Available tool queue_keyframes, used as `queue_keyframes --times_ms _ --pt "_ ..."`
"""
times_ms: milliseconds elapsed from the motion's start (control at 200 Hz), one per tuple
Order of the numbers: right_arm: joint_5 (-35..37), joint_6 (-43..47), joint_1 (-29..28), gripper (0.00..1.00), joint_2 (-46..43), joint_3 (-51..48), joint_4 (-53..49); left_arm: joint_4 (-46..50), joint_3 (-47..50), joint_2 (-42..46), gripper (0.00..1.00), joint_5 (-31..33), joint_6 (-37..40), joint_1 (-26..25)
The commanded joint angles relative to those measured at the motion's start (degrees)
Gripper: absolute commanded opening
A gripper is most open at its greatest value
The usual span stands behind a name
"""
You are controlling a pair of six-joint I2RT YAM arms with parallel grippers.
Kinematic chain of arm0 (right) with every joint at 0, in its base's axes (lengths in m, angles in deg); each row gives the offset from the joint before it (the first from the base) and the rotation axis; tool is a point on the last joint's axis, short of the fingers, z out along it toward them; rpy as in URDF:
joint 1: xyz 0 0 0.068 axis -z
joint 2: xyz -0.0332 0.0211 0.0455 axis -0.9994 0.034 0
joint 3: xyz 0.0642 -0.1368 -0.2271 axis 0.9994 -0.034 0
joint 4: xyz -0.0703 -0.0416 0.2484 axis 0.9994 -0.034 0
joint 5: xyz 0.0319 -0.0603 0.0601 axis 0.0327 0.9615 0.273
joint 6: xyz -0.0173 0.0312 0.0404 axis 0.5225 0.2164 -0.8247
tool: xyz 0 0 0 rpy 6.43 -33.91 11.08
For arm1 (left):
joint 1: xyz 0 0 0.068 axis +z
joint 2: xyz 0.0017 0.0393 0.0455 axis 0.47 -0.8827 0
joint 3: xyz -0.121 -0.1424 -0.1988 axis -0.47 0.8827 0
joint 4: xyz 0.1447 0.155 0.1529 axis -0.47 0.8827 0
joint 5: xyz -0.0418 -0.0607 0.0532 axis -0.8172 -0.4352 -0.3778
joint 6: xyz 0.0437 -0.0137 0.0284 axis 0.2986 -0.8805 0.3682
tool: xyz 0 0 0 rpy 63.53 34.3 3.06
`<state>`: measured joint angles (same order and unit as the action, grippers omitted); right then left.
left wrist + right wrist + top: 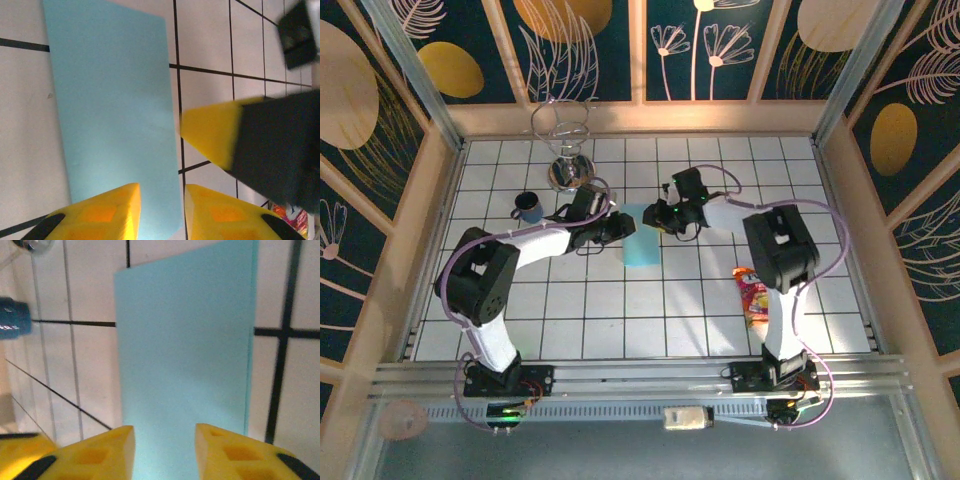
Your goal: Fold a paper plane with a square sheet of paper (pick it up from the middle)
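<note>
The light-blue sheet of paper (642,247) lies flat on the tiled table, folded into a narrow rectangle (110,110) with a doubled edge along one long side (185,350). My left gripper (618,228) hovers open over the sheet's far left corner, its fingertips (161,192) apart with nothing between them. From the other side, my right gripper (657,217) is open above the same far end, and the paper shows in the gap (165,432). One yellow right finger (210,132) crosses the left wrist view. The paper plane is not yet made.
A dark blue cup (528,207) (12,322) stands left of the left gripper. A wire-and-glass stand (565,140) sits at the back. An orange-red snack packet (753,295) lies by the right arm. Wooden walls (440,200) ring the table.
</note>
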<state>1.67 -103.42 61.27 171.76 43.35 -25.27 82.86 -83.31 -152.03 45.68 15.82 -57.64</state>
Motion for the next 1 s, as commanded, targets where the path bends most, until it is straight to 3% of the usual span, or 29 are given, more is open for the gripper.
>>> queue_keyframes --times_ms 0,140,260,661,996 --pt "3.2 -3.4 1.6 0.44 -7.4 -6.2 2.6 -2.0 -2.9 -2.4 0.31 -1.8 -1.0 0.2" --pt "6.7 -5.0 1.9 0.53 -13.6 -13.7 3.1 -1.3 -5.3 -5.6 0.34 -1.5 -1.4 0.2" --pt "6.9 -7.4 1.5 0.54 -16.6 -18.5 4.8 2.5 -8.8 -8.8 0.35 1.7 -1.2 0.2" --pt "3.8 -17.9 -2.6 0.49 -17.8 -24.4 11.0 6.5 -10.1 -12.3 0.40 8.3 -5.1 0.4" --pt "3.2 -18.8 -4.2 0.44 -15.3 -23.3 9.7 10.0 -9.5 -13.8 0.39 7.8 -9.2 1.3"
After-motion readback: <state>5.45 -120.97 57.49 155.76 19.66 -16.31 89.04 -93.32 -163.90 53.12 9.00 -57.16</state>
